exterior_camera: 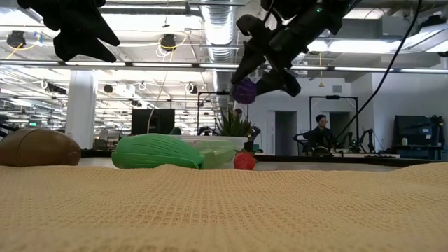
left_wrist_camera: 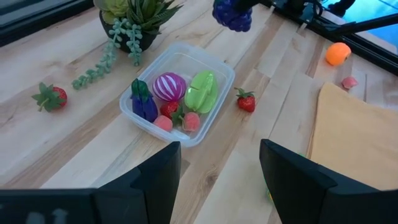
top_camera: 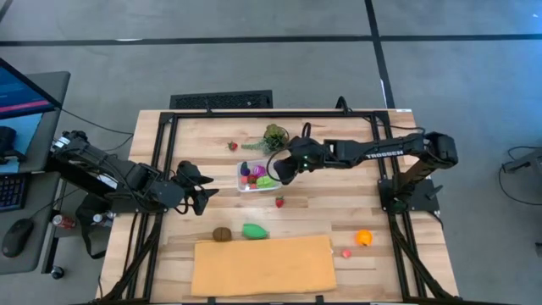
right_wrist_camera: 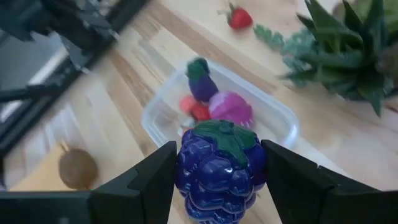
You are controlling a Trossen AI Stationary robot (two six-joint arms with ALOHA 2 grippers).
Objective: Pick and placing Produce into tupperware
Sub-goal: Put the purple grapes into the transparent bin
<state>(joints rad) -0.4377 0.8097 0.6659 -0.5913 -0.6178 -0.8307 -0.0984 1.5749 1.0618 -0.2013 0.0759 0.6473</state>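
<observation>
The clear tupperware [top_camera: 254,179] stands mid-table on the wood and holds a purple eggplant [left_wrist_camera: 143,102], a pink-purple round piece [left_wrist_camera: 169,86], a green piece [left_wrist_camera: 202,91] and small red and pink pieces. My right gripper [top_camera: 283,172] hangs just right of and above the tub, shut on a bunch of purple grapes [right_wrist_camera: 217,168]. My left gripper [left_wrist_camera: 217,180] waits open to the tub's left, with nothing between its fingers. Loose produce lies on the table: two strawberries [top_camera: 232,146] [top_camera: 279,202], a brown piece [top_camera: 222,234], a green piece [top_camera: 255,230], an orange one [top_camera: 363,238] and a pink one [top_camera: 346,252]. My right gripper pinches the grape bunch by its two opposite sides [right_wrist_camera: 186,171] between its two fingers. The fingers slant down, coming from the table's right side. The bunch is lifted clear above the tub [exterior_camera: 244,91], its green cap [right_wrist_camera: 227,134] facing back toward the wrist.
A bushy green leafy bunch [top_camera: 275,136] sits just beyond the tub's far side. A big tan-orange sheet [top_camera: 262,266] covers the near middle of the table. A black frame [top_camera: 161,144] runs around the tabletop. People show in the room behind.
</observation>
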